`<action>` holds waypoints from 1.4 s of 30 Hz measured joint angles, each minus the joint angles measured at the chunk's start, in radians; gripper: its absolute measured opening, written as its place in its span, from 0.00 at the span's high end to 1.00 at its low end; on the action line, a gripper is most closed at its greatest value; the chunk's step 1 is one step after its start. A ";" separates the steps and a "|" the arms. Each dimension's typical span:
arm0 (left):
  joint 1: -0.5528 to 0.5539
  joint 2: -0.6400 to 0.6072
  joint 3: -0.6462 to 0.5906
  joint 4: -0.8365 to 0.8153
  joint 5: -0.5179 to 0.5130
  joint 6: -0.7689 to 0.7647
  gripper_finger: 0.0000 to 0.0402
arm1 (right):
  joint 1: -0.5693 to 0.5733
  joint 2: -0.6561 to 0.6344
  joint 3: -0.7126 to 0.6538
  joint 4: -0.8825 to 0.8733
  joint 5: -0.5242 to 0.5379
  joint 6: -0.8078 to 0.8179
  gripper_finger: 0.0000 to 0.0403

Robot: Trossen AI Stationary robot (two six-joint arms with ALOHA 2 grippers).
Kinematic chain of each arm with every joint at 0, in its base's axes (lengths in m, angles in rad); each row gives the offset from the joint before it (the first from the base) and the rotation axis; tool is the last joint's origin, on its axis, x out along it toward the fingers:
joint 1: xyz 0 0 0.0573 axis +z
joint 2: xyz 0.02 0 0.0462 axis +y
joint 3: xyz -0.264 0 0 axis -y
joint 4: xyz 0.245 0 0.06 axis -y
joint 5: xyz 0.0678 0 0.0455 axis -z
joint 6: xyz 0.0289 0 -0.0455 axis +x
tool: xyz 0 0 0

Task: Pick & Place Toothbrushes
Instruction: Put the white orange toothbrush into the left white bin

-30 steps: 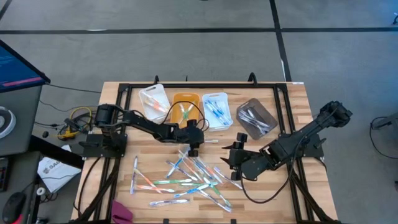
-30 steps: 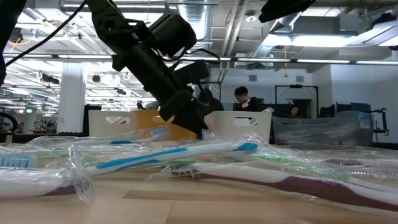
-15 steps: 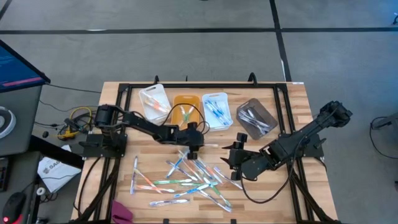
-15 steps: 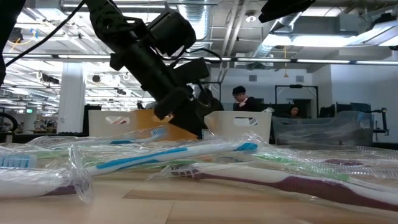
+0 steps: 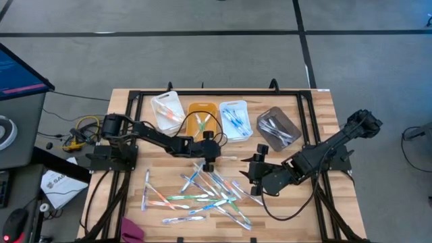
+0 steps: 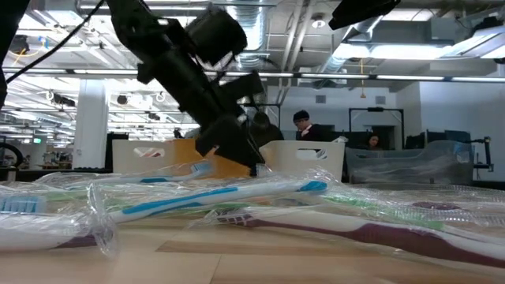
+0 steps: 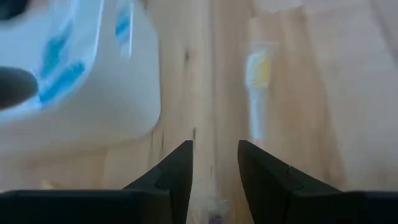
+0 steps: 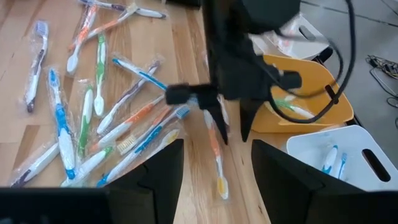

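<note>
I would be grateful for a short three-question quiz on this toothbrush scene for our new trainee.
1. True or false: the orange bin stands between two white bins.
2. Which gripper is over the orange-and-yellow toothbrush beside the pile: A) left gripper, B) right gripper?
3. Fill in: the grey bin is the row's end bin on the robot's ____ side.

Key: 1 true; 2 A; 3 right.
</note>
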 joint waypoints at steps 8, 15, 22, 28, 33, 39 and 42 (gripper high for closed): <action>-0.065 -0.065 0.000 -0.007 0.000 0.042 0.70 | 0.000 0.000 0.000 -0.010 0.000 0.002 0.55; -0.035 -0.037 -0.011 -0.017 0.045 0.005 0.70 | 0.000 0.000 0.000 -0.009 -0.022 0.010 0.55; -0.029 0.019 -0.010 0.027 0.118 -0.010 0.70 | 0.000 0.000 -0.001 -0.009 -0.024 0.010 0.55; 0.001 0.020 -0.009 0.037 0.147 -0.008 0.70 | 0.000 0.000 -0.001 -0.006 -0.024 0.009 0.55; 0.001 0.020 -0.009 0.039 0.149 -0.006 0.70 | 0.000 0.000 -0.001 -0.007 -0.024 0.007 0.55; 0.003 0.020 -0.009 0.042 0.149 -0.006 0.70 | 0.000 0.000 -0.001 -0.007 -0.024 0.007 0.55; 0.003 0.020 -0.009 0.042 0.149 -0.005 0.70 | 0.000 0.000 -0.001 -0.007 -0.024 0.007 0.55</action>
